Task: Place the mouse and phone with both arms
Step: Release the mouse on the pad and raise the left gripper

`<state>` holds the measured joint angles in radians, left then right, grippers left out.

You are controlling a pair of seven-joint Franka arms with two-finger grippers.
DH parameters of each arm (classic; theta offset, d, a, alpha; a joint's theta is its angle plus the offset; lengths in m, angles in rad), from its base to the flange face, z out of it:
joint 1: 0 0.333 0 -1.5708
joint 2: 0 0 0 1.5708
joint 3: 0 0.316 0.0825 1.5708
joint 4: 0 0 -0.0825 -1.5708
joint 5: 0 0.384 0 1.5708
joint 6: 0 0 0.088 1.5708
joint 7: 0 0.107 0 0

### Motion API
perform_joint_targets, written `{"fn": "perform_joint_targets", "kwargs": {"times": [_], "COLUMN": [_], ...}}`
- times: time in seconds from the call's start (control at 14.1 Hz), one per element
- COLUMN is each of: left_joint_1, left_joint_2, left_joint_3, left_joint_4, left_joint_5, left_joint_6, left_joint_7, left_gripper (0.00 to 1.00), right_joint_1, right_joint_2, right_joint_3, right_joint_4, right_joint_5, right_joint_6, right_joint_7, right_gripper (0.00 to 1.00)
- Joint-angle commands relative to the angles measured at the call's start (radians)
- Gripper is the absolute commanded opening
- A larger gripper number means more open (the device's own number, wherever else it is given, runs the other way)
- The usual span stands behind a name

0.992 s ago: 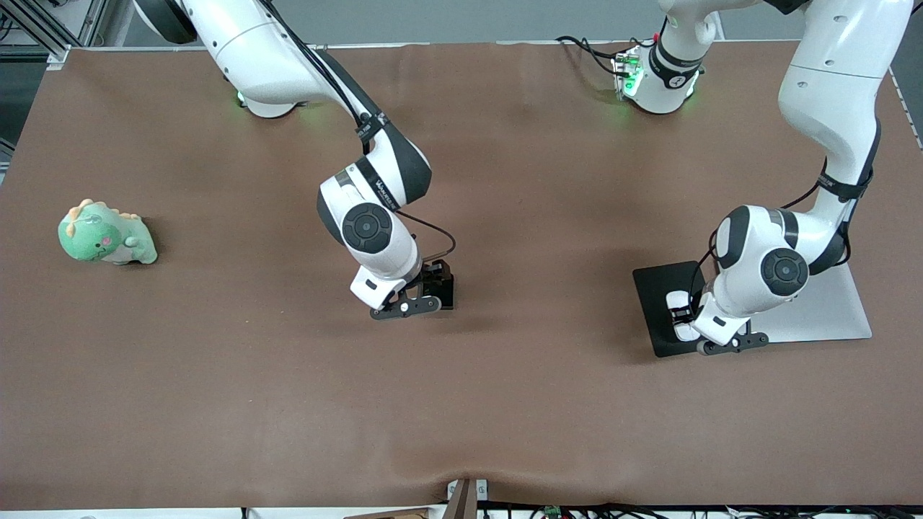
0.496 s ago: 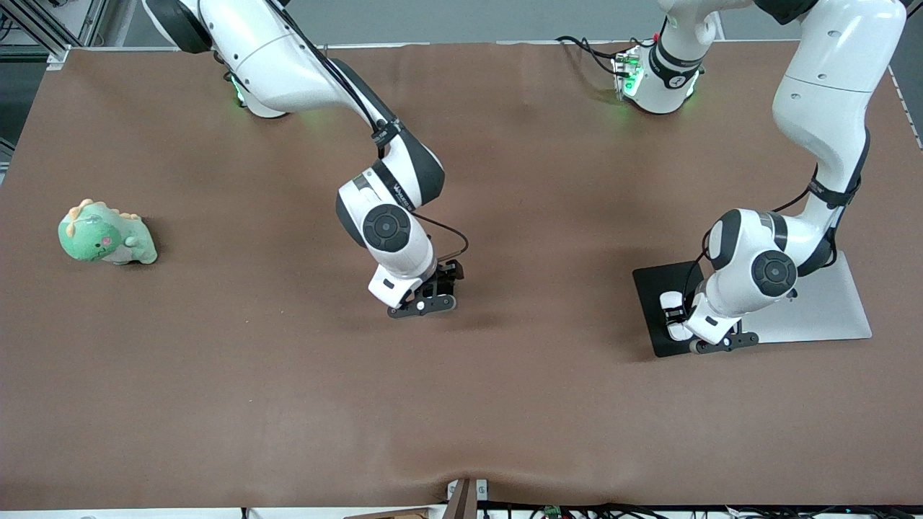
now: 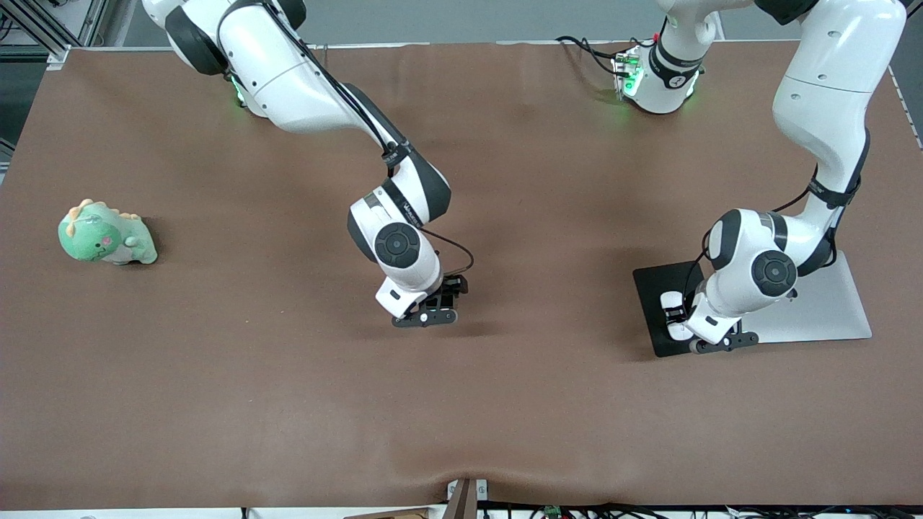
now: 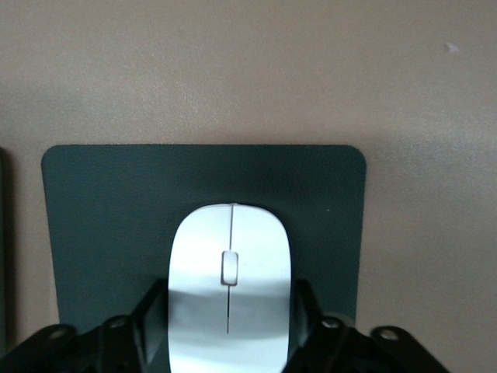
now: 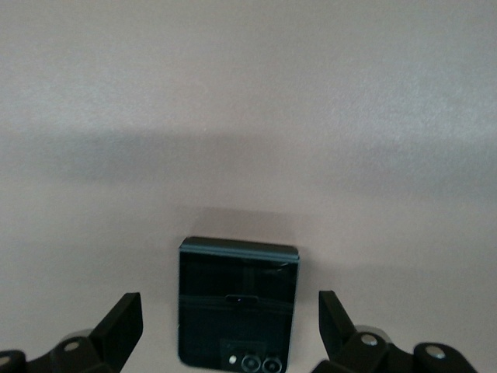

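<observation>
Mouse point(image 4: 230, 287) lies on the dark grey pad point(image 4: 101, 225) toward the left arm's end of the desk point(image 3: 505, 404), between the left tool's point(image 4: 230, 326) fingers; we cannot tell whether they grip it or have let go. We note the phone point(image 5: 238, 303) flat on the desk mid-table, the right tool point(image 5: 231, 326) released and spread wide around it, apart. In the front view the phone is hidden by the wrist, but much of the mouse shows. A green plush dinosaur point(image 3: 106, 233) sits well apart; a white board point(image 3: 829, 306) adjoins the pad.
</observation>
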<state>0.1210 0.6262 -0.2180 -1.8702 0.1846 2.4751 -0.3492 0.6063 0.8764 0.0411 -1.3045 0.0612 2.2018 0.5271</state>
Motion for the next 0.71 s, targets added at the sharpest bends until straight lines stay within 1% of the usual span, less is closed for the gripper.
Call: {"fn": "perform_joint_targets", "kwargs": {"times": [0.0,0.14,0.28,0.43,0.64], "left_joint_1": [0.012,0.006,0.003,0.006,0.012], "left_joint_2": [-0.01,-0.032,-0.074,-0.106,-0.12], "left_joint_3": [-0.011,-0.012,-0.014,-0.015,-0.02], "left_joint_4": [-0.007,0.003,0.032,0.106,0.233], "left_joint_5": [0.024,0.024,0.024,0.024,0.018], "left_joint_6": [0.011,0.001,-0.057,-0.177,-0.339], "left_joint_7": [-0.005,-0.007,-0.004,-0.001,0.004], "left_gripper": [1.0,1.0,1.0,1.0,1.0], "right_joint_1": [0.01,0.01,0.009,0.009,0.01], "right_joint_2": [0.045,0.055,0.07,0.085,0.093], "right_joint_3": [-0.007,-0.007,-0.009,-0.009,-0.009], "right_joint_4": [0.066,0.067,0.076,0.082,0.082], "right_joint_5": [-0.026,-0.026,-0.026,-0.026,-0.026], "right_joint_6": [-0.007,-0.007,-0.005,-0.004,0.003], "right_joint_7": [0.033,0.034,0.033,0.036,0.063], "right_gripper": [1.0,1.0,1.0,1.0,1.0]}}
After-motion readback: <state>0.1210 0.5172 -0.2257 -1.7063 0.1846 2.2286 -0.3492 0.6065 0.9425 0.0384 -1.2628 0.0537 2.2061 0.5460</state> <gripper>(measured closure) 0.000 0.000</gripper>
